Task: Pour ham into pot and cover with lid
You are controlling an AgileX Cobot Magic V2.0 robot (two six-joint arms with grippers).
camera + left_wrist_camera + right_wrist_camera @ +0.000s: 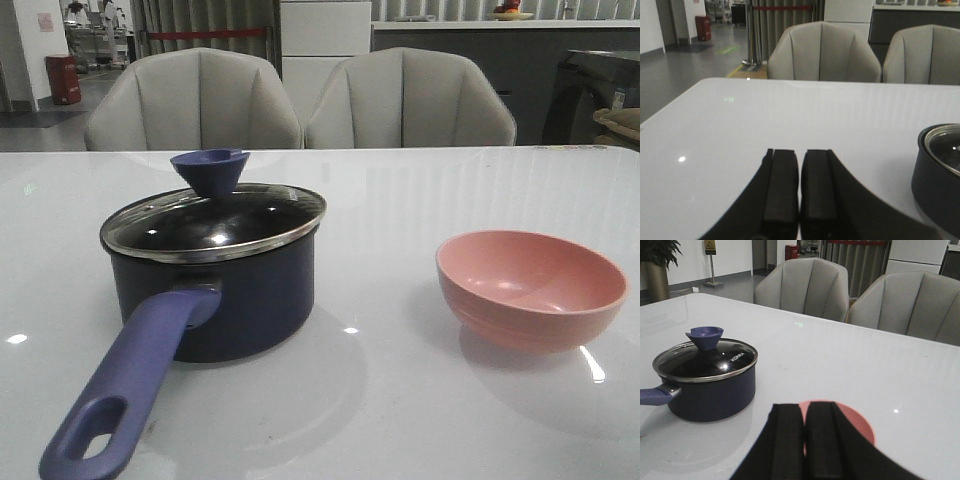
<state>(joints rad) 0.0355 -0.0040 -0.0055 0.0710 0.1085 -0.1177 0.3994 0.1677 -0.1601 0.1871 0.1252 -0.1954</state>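
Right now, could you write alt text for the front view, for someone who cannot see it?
A dark navy pot sits on a white table with its glass lid on, its blue handle pointing toward the camera. A pink bowl stands apart to its right, two grey chairs behind.

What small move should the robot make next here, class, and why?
Probably open the left end effector and reach for the knob of the lid. The lid sits on the pot, closing it, so nothing can be poured in yet. No ham shows, and the floor of the pink bowl is hidden.
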